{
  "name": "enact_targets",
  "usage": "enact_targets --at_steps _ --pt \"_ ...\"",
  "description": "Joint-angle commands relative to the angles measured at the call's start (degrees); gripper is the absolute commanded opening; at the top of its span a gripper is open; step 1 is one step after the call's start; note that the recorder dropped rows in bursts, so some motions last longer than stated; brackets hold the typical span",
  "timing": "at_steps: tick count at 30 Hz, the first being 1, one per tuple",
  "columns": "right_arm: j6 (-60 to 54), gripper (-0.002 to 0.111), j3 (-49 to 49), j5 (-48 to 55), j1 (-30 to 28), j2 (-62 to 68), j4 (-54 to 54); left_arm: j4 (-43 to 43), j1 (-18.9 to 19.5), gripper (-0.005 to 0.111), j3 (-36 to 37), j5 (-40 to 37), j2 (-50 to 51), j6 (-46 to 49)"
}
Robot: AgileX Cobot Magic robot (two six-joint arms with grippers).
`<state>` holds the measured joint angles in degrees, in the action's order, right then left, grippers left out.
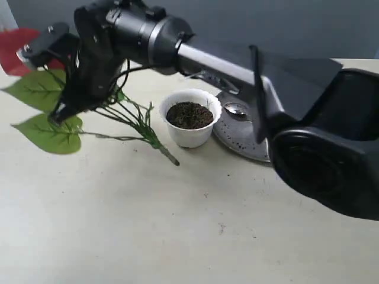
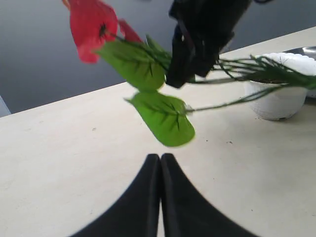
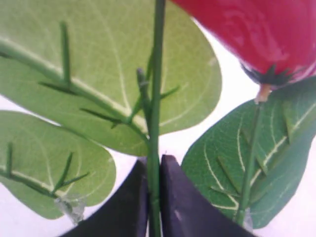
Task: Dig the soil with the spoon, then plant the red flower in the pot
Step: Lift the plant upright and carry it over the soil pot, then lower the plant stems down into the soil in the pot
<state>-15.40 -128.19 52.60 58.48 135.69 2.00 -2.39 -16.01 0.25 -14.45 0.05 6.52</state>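
Note:
The red flower (image 1: 42, 90) is lifted off the table, its stalk end (image 1: 167, 155) slanting down just left of the pot. My right gripper (image 1: 61, 112) reaches across to the far left and is shut on one thin green stem (image 3: 157, 98), with leaves and a red bloom (image 3: 256, 34) close behind. The white scalloped pot (image 1: 190, 136) holds dark soil (image 1: 189, 115). Right of the pot, the spoon (image 1: 237, 109) lies on the steel plate (image 1: 235, 141). My left gripper (image 2: 160, 157) is shut and empty, low over the table, facing the flower (image 2: 91, 27) and the pot (image 2: 279, 102).
Soil crumbs are scattered on the steel plate. The right arm's long links (image 1: 213, 62) span from the right edge over the plate and pot. The beige table (image 1: 177, 225) runs toward the camera; a grey wall stands behind it.

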Motion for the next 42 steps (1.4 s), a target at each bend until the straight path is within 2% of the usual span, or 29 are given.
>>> enact_targets --at_steps 1,9,11,15,19,23,28,31,35,38,42 --pt "2.1 -0.001 -0.1 -5.9 -0.5 -6.4 0.0 0.1 -0.2 0.000 -0.2 0.7 -0.1 -0.1" --pt "6.9 -0.001 1.9 -9.2 -2.0 -10.5 -4.7 0.1 -0.2 0.000 -0.2 0.7 -0.1 -0.1" --pt "8.2 -0.001 5.2 -10.6 -2.0 -12.3 -7.4 0.1 -0.2 0.000 -0.2 0.7 -0.1 -0.1" --pt "12.8 -0.001 17.9 -18.2 -2.9 -19.7 -12.2 0.1 -0.2 0.000 -0.2 0.7 -0.1 -0.1" --pt "18.0 -0.001 33.5 -31.1 -4.9 -28.3 -15.5 0.1 -0.2 0.000 -0.2 0.7 -0.1 -0.1" --pt "20.6 -0.001 52.1 -56.7 -9.0 -37.2 -15.0 0.1 -0.2 0.000 -0.2 0.7 -0.1 -0.1" --pt "18.3 -0.001 65.7 -81.2 -13.1 -39.2 -11.8 0.1 -0.2 0.000 -0.2 0.7 -0.1 -0.1" --pt "16.5 -0.001 68.8 -94.3 -14.7 -36.5 -8.4 0.1 -0.2 0.000 -0.2 0.7 -0.1 -0.1" --pt "13.2 -0.001 68.8 -103.8 -16.2 -30.6 -5.3 0.1 -0.2 0.000 -0.2 0.7 -0.1 -0.1" --pt "7.3 -0.001 68.8 -109.6 -16.2 -26.6 -5.0 0.1 -0.2 0.000 -0.2 0.7 -0.1 -0.1" --pt "5.1 -0.001 68.4 -111.4 -16.8 -22.9 -4.2 0.1 -0.2 0.000 -0.2 0.7 -0.1 -0.1"
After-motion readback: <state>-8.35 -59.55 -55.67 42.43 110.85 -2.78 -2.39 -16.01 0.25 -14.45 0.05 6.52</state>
